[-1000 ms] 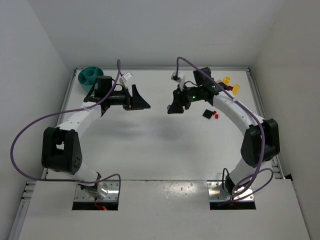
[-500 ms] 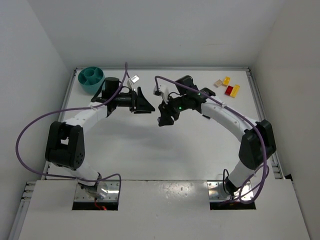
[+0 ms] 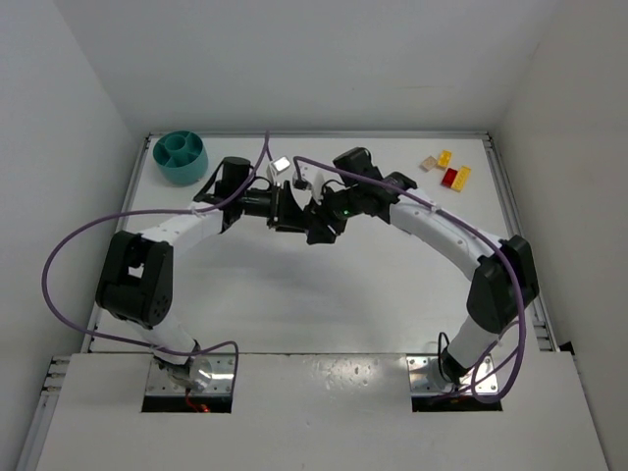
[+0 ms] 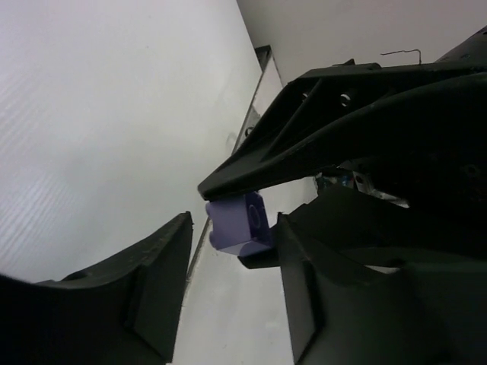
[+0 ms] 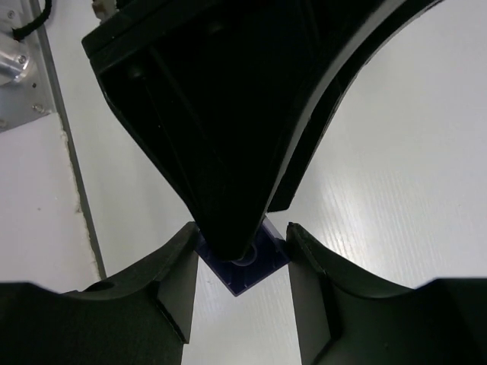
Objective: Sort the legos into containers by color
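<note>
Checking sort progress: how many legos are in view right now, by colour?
Yellow plastic lego bricks: 2
Red plastic lego brick: 1
Cream plastic lego brick: 1
Purple plastic lego brick: 1
Total in view: 5

A white table is carrying everything here, with metal rails running along its left and right edges. A round teal bowl, split inside by dividers, is sitting in the far left corner. Toward the far right corner, four small legos are lying in a loose cluster. A cream brick is resting just beside a yellow brick, and slightly nearer the front a red brick is touching a second yellow brick.
</note>
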`<action>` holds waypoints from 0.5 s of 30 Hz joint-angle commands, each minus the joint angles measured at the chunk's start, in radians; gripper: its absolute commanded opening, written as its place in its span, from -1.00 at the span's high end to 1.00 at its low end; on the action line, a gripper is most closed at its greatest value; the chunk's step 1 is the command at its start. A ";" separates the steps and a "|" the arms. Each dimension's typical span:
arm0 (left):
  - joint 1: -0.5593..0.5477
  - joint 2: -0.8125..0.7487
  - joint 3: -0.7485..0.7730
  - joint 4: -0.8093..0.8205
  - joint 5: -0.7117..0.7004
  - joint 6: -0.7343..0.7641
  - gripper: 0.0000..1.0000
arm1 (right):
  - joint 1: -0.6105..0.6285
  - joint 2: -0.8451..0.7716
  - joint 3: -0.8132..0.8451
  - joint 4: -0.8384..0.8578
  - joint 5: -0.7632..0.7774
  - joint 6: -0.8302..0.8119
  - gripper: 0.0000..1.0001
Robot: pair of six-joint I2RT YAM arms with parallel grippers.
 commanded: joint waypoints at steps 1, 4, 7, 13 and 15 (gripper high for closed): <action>-0.023 -0.001 -0.011 0.060 0.046 -0.021 -0.03 | 0.025 0.000 0.041 0.029 0.023 -0.031 0.87; -0.023 -0.001 -0.033 0.115 0.068 -0.060 0.19 | 0.034 0.000 0.041 0.029 0.045 -0.031 0.87; -0.023 -0.001 -0.033 0.125 0.090 -0.060 0.49 | 0.045 0.000 0.041 0.040 0.088 -0.031 0.87; -0.023 -0.022 -0.042 0.097 0.077 -0.017 0.92 | 0.045 -0.011 0.020 0.073 0.154 -0.020 0.40; 0.009 -0.038 -0.042 0.053 0.051 0.030 0.95 | 0.045 -0.055 0.002 0.073 0.154 -0.006 0.09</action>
